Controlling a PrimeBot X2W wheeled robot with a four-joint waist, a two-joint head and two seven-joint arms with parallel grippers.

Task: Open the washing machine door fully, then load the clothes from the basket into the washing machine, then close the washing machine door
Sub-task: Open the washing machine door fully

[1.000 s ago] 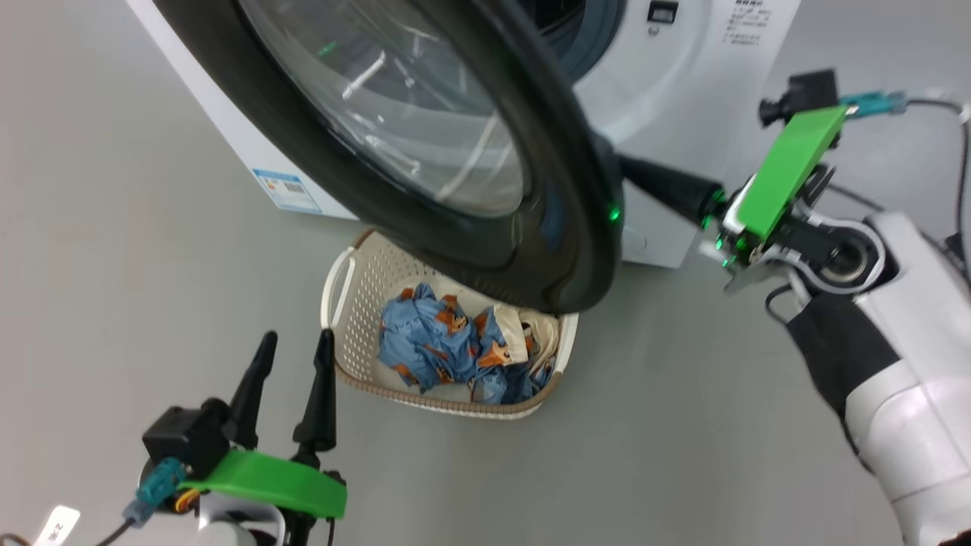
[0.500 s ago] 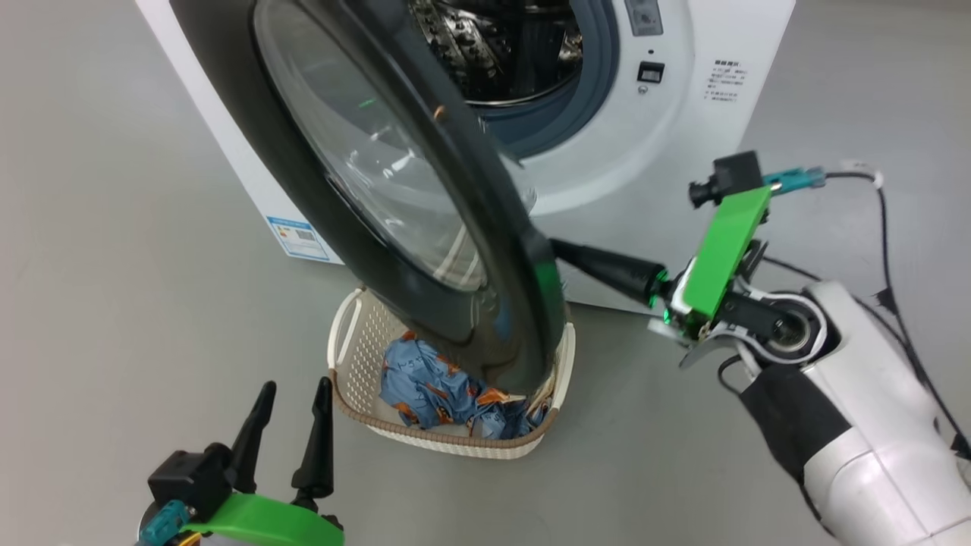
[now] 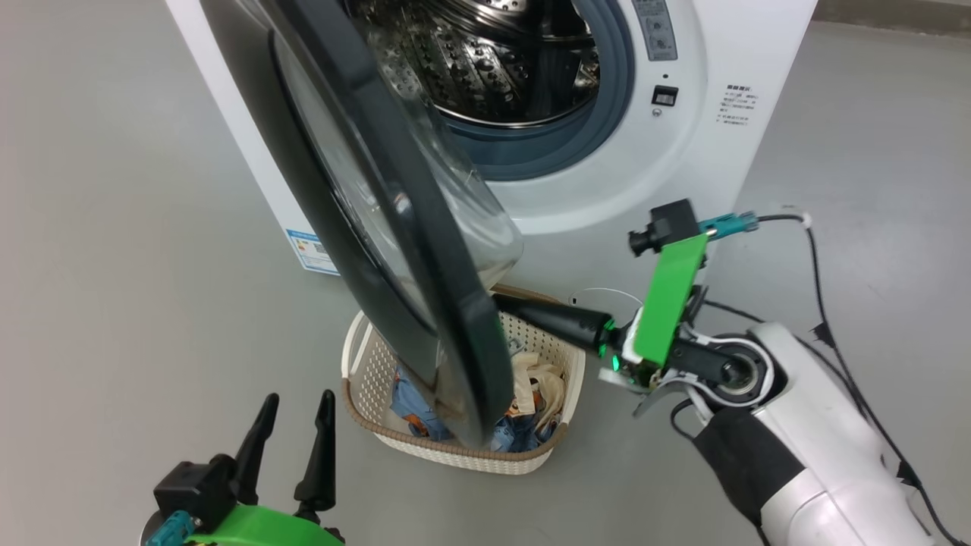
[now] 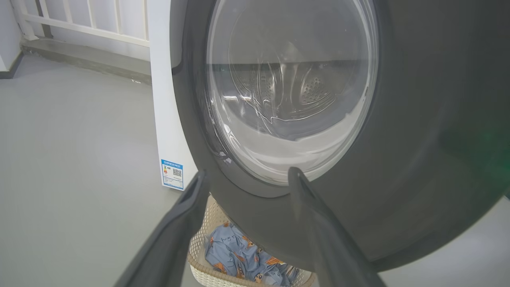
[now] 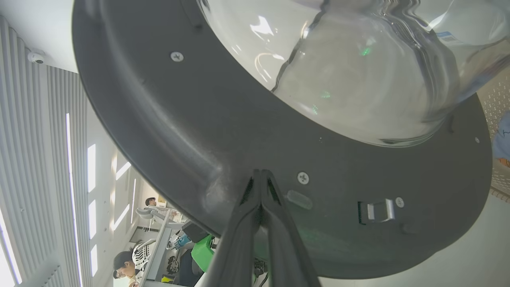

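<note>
Clearly the job is in its first stage. The washing machine door stands ajar, swung out from the washing machine so that the head view sees it almost edge-on, running from 12 o'clock down to 6 o'clock. Its lower rim hangs over the basket. The steel drum lies exposed at 1 o'clock and looks empty.

The right tool reaches in from 4 o'clock with its fingers pressed together, pinching nothing. In the right wrist view the tips rest against the door's dark inner face, at about 9 o'clock from the metal latch. That reads as a push to swing the door wider. The left tool waits at 7 o'clock, fingers spread and empty, apart from the door and the basket.

The clothes lie in the basket on the floor, at 6 o'clock from the drum mouth and partly hidden by the door. By my judgement the door has more swing to go before it counts as fully open. Loading every garment and closing the door are both left to do.
</note>
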